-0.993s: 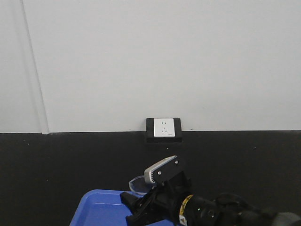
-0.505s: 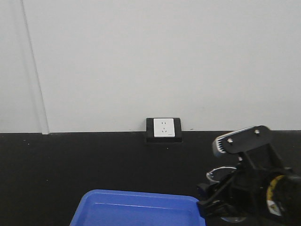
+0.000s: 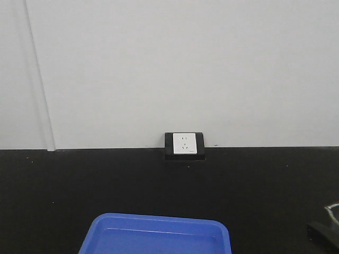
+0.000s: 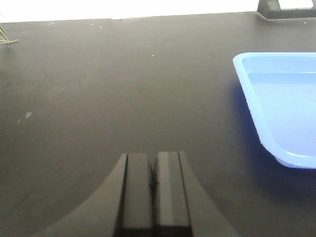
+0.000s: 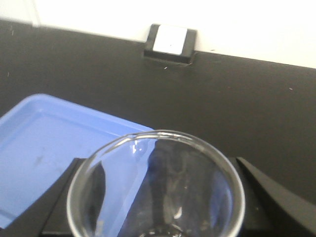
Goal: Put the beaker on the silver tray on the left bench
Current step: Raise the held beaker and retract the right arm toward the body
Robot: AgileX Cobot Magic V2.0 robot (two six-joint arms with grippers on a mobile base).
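The left bench (image 3: pixel 79 190) fills the lower half of our front view, its black top running back to the white wall. No silver tray shows in any view, so we judge the step in hand to be the carry toward a tray we have yet to find. The blue tray (image 3: pixel 159 233) sits at the near edge of the worktop. It is not our target, and we should pass the load clear of its raised rim.

Our right gripper (image 5: pixel 156 217) is clamped on the beaker (image 5: pixel 157 163), one jaw at each side of the glass, by the near edge to the right of the blue tray. We would hold the beaker upright, travel slowly, and lower it only once the silver rim is in sight.

Our left gripper (image 4: pixel 153 168) hovers over bare worktop left of the blue tray, fingers pressed together on nothing. It is best held out of the path.
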